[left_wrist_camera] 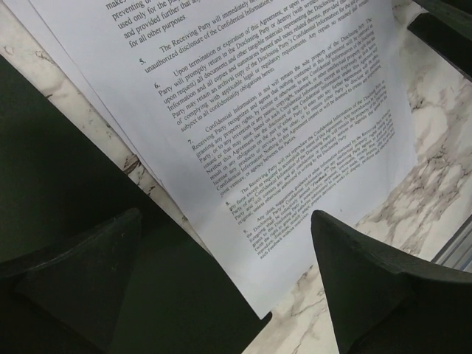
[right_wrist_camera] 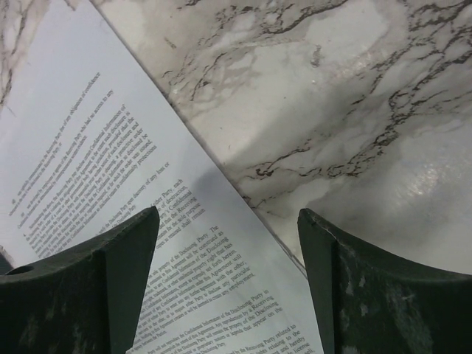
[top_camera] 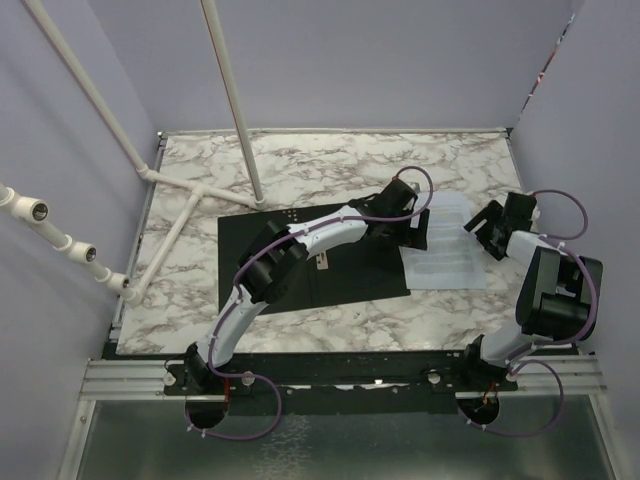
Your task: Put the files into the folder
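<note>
Both claws gape empty: left claw [top_camera: 418,232] at the files' [top_camera: 446,264] 10 o'clock corner, right claw [top_camera: 487,228] at 2. Files lie 3 o'clock of the folder [top_camera: 350,280], long axis 12-to-6.

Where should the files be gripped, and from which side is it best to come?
Probably the right edge, from the right. The files lie flat and thin, so only an edge offers a hold; this one rests on bare table, away from the folder, and the open right claw hangs over it.
</note>
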### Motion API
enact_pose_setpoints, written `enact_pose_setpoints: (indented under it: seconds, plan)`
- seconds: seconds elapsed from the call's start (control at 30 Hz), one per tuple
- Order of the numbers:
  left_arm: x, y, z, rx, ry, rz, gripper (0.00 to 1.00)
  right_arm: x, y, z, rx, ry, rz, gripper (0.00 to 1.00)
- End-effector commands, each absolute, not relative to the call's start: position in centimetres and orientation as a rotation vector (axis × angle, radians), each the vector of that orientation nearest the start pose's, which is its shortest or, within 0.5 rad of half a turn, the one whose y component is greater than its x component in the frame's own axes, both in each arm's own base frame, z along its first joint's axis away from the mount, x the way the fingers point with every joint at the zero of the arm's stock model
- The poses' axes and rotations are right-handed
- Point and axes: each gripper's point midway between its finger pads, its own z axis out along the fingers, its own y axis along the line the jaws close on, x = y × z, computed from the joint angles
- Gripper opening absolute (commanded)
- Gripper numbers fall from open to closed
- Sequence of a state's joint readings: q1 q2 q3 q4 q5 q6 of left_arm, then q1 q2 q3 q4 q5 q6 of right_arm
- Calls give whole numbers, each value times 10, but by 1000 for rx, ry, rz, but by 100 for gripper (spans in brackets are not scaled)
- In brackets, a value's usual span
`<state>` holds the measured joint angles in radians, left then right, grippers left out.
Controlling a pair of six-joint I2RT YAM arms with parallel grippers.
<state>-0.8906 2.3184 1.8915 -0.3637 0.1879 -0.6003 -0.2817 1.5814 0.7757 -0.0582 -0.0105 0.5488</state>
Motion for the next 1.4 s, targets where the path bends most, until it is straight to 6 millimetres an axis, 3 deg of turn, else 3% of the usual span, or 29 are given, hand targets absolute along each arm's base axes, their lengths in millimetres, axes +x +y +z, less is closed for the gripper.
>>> enact_pose_setpoints:
  seconds: [0.0,0.3,0.57,0.7,0.93,1.17,1.37]
  plan:
    - [329,-502,49,485,2536,-884,99,332,-49,-6,997,2373,264,80]
    - [329,-516,44,473,2543,-928,99,323,-31,-15,1004,2385,381,77]
    - [326,-516,18,452,2597,-905,99,319,-21,-18,996,2379,452,73]
    - [323,-519,11,457,2610,-908,99,318,-17,-15,981,2375,478,65]
    - [321,-519,5,457,2623,-902,99,319,-24,1,973,2328,434,40]
    - [319,-515,1,459,2632,-888,99,319,-30,23,982,2285,388,37]
    - [320,-511,8,462,2620,-873,99,325,-40,63,957,2199,343,29]
